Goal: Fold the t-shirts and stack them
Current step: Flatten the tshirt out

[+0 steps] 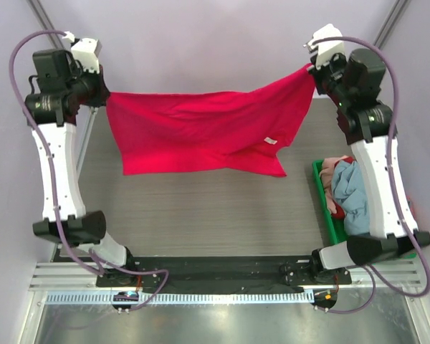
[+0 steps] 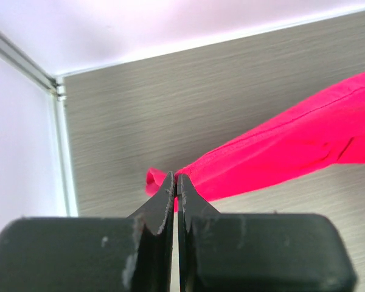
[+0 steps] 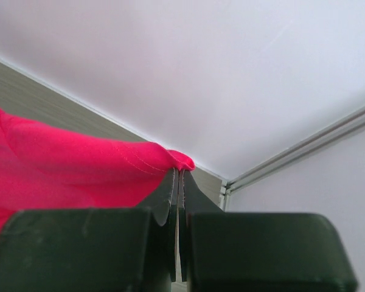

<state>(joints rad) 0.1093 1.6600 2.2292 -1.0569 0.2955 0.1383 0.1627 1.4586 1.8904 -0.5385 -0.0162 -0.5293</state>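
A bright crimson-red t-shirt (image 1: 201, 132) hangs stretched in the air between my two grippers, above the far part of the table. My left gripper (image 1: 102, 92) is shut on its left corner; in the left wrist view the cloth (image 2: 280, 152) runs off to the right from the closed gripper (image 2: 175, 177). My right gripper (image 1: 314, 70) is shut on its right corner; in the right wrist view the cloth (image 3: 79, 164) bunches at the closed gripper (image 3: 179, 171). More t-shirts, grey-blue (image 1: 351, 190) and salmon-pink (image 1: 332, 168), lie heaped in the crate.
A green plastic crate (image 1: 326, 204) stands at the table's right edge beside the right arm. The grey wood-grain table (image 1: 201, 215) lies under the hanging shirt. White walls close the back and sides.
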